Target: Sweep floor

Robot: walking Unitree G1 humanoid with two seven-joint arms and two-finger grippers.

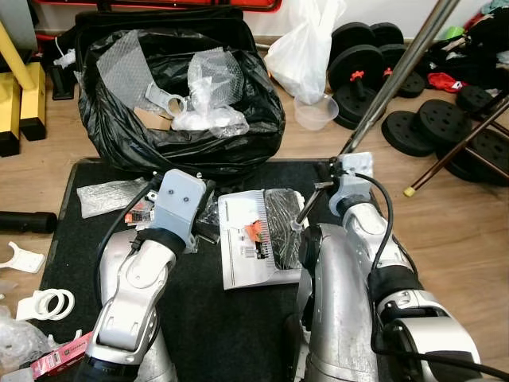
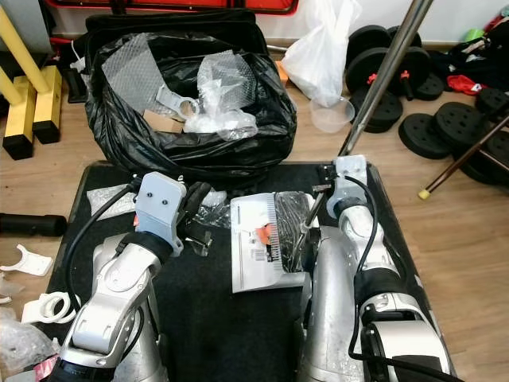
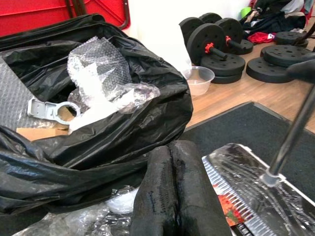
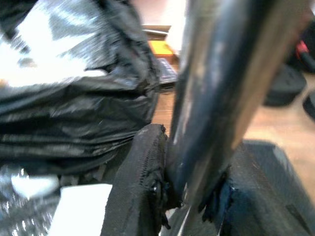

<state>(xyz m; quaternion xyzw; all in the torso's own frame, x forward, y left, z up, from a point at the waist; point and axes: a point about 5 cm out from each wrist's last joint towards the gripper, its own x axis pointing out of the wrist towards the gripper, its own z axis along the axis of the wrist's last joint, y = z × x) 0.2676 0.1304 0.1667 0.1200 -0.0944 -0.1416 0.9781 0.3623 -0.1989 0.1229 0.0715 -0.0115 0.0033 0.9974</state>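
**Q.** What does the right hand hold, and where is the tool?

**A.** The right hand is clamped around a metal pole, its fingers pressed on either side of the shaft. The pole rises up and away from the hand. Below and just inboard of the hand a thinner rod runs down to a white dustpan, which lies flat on the black mat with a toothed comb edge and some dark film on its tray.

**Q.** And the left hand?

**A.** Its two fingers are pressed together with nothing between them. It hovers low over the mat. Crumpled clear plastic lies just ahead of it, and the dustpan is beside it toward the right hand.

**Q.** Where does the debris go?

**A.** Into the open black rubbish bag, directly beyond the left hand, already holding bubble wrap and a grey bracket.

**Q.** How is this step best done?

**A.** In my judgement, keep the grip on the pole firm and the dustpan's lip flat against the mat, so that scraps slide on rather than under. The left hand should nudge the loose plastic toward the pan in short strokes. Scraps also lie on the wooden floor outboard of the left hand. The weight plates beyond the right hand limit the pole's swing.
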